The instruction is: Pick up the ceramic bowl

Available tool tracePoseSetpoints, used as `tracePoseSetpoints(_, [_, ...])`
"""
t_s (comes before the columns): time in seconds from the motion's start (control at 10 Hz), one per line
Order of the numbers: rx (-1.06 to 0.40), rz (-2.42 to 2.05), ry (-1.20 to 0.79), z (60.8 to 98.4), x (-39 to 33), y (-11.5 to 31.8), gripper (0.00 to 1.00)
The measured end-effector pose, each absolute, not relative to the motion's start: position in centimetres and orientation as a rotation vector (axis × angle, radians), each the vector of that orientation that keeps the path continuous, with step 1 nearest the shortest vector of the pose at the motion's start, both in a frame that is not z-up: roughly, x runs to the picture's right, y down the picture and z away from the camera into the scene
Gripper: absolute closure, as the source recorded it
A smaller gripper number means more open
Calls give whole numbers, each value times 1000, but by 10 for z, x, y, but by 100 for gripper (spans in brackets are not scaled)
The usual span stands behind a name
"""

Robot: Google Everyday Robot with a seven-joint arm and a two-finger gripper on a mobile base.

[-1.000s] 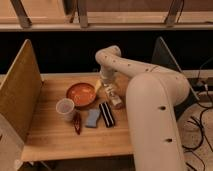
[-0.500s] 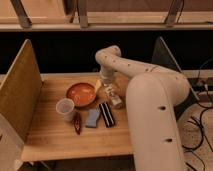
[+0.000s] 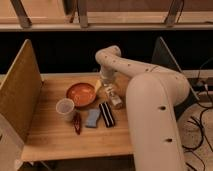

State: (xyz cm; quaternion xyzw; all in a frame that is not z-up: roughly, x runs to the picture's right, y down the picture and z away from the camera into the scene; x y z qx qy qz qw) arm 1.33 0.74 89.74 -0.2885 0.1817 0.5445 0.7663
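The ceramic bowl (image 3: 81, 93) is a round, shallow orange-red dish with a darker rim, resting on the wooden table (image 3: 55, 137) left of centre. A small translucent white cup (image 3: 65, 108) stands just in front of it on the left. My gripper (image 3: 107, 88) hangs from the white arm just right of the bowl's rim, low over the table.
A pale bottle (image 3: 114, 98) lies right of the bowl under the arm. A blue sponge (image 3: 92, 118), a dark striped bar (image 3: 106, 114) and a red packet (image 3: 77, 123) lie in front. A tan panel (image 3: 20, 92) walls the left side; a grey panel (image 3: 162, 52) stands at the right.
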Motion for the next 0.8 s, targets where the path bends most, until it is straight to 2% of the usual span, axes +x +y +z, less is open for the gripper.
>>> tracePoseSetpoints(0.4, [-606, 1164, 385, 898, 13, 3, 20])
tracePoseSetpoints(0.8, [-467, 970, 206, 903, -26, -35, 20])
